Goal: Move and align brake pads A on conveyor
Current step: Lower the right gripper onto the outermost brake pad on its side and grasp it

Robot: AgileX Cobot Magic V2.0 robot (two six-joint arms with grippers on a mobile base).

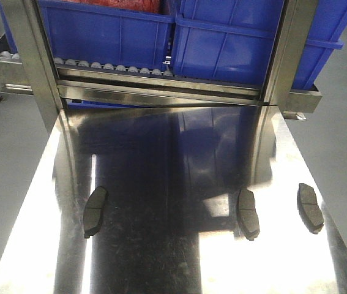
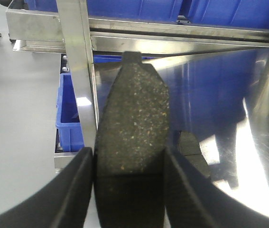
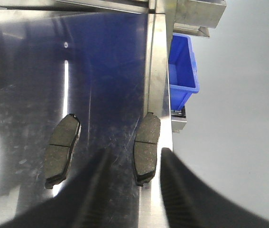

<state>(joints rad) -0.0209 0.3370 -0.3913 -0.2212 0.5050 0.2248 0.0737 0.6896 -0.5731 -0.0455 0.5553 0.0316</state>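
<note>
My left gripper (image 2: 128, 159) is squeezed tight on the held pad (image 2: 132, 109). This brake pad sticks out between my two black fingers (image 2: 75, 190), rough dark face up. It is by the left side of the shiny steel table (image 1: 173, 184).

Three more brake pads lie flat on the table. The left-edge pad (image 1: 96, 211) is close to the table's left side. The middle pad (image 1: 248, 213) lies a bit to the right of the table's middle. The right-edge pad (image 1: 310, 208) lies close to the table's right side. All three point their ends at the blue bins (image 1: 112, 30) past the table's far end.

My right gripper (image 3: 135, 154) is spread apart and grips nothing. It hangs over the table's right side. The near end of the right-edge pad shows between its two blurry fingers. They do not touch it.
</note>
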